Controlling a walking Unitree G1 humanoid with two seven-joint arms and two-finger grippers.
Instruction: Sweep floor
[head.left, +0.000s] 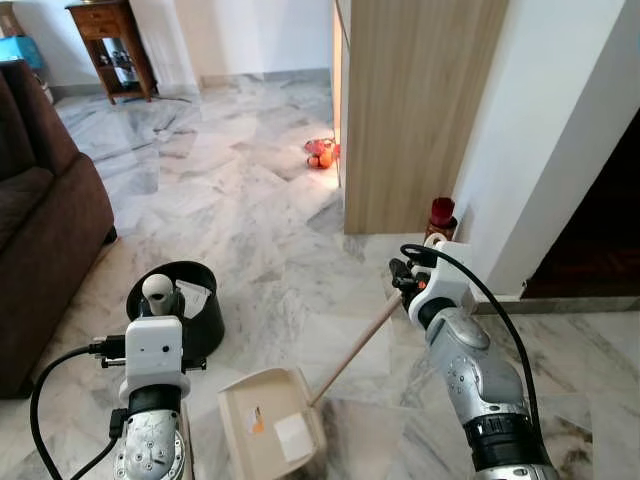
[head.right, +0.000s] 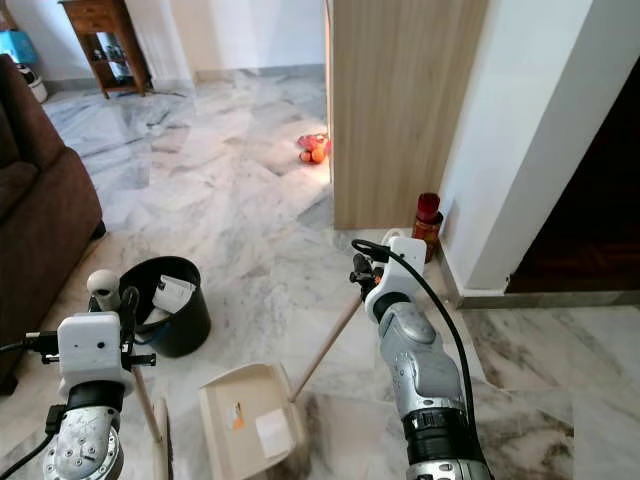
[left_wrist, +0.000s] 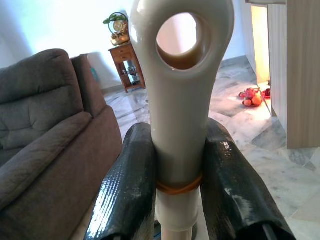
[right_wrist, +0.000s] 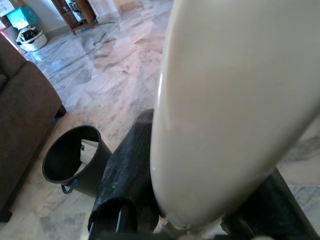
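My left gripper (left_wrist: 177, 135) is shut on the cream plastic top of the broom handle (left_wrist: 180, 75), which has a hanging hole and stands upright; the same handle top (head.left: 157, 290) rises just above my left wrist. My right gripper (head.left: 405, 280) is shut on the cream end of the dustpan's handle (right_wrist: 225, 100). Its wooden pole (head.left: 350, 350) slants down to the beige dustpan (head.left: 270, 415), which rests on the marble floor between my arms. The broom's head is hidden below my left arm.
A black bin (head.left: 185, 305) holding paper stands just left of the dustpan. A brown sofa (head.left: 40, 230) is on the left, a wooden panel (head.left: 410, 110) and a red jar (head.left: 442, 213) ahead on the right. Orange fruit (head.left: 320, 152) lies farther off, near the wooden panel.
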